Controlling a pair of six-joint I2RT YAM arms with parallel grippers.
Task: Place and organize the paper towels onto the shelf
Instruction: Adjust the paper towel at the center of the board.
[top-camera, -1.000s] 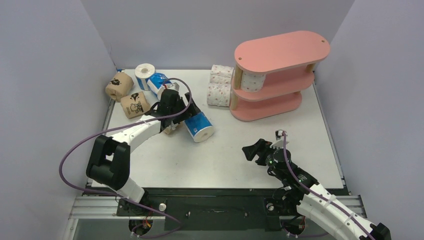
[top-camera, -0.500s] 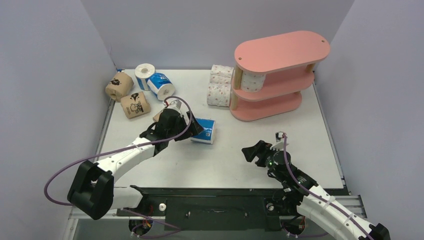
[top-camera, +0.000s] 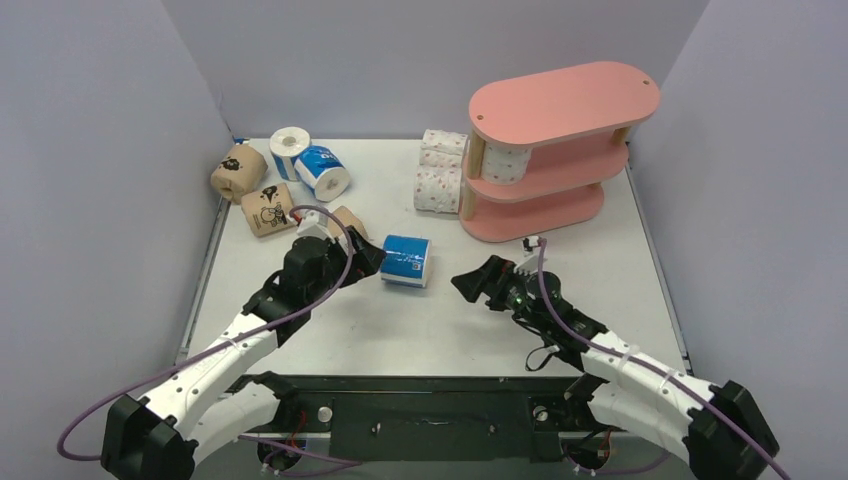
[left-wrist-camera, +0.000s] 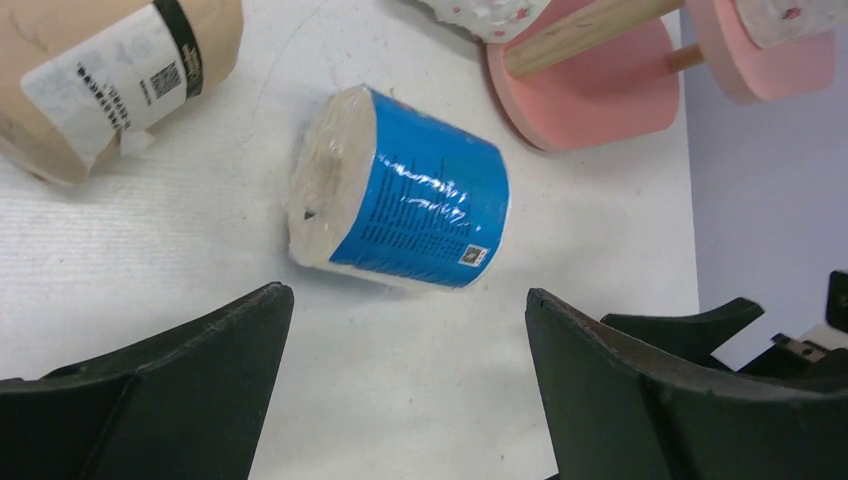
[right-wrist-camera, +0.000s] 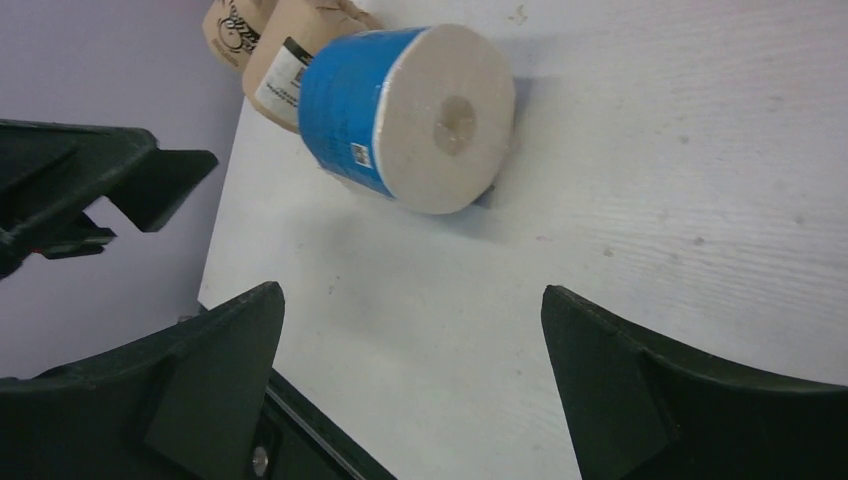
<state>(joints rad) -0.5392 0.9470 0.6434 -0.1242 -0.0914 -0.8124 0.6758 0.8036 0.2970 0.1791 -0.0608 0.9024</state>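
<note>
1. One blue roll (top-camera: 406, 260) lies on its side at centre frame in the top view. It is on the bare table (top-camera: 400, 325), well apart from the shelf (top-camera: 560, 150) at upper right.
2. Left gripper (left-wrist-camera: 405, 293): jaws spread wide, nothing held, the roll just ahead of the fingertips.
3. Right gripper (right-wrist-camera: 412, 291): jaws spread wide, also empty, facing the roll's white end from the lower right.
4. Risk: both grippers point at the same roll. If you advance both, the fingers will likely meet over it. Commit one arm and hold the other back.
5. Risk: the roll rests on its curved side. One finger touching first would probably send it rolling, so close evenly.
6. Risk: a brown roll (top-camera: 347, 222) sits near it on the left gripper's side, and a wide finger could catch it.
7. Risk: the wrap looks glossy, so a light pinch may slip.
8. Risk at the shelf: one dotted roll (top-camera: 507, 162) already sits at the left end of the middle tier, and more dotted rolls (top-camera: 438, 188) lie against the shelf's left side. A low approach from that side could knock them.
</note>
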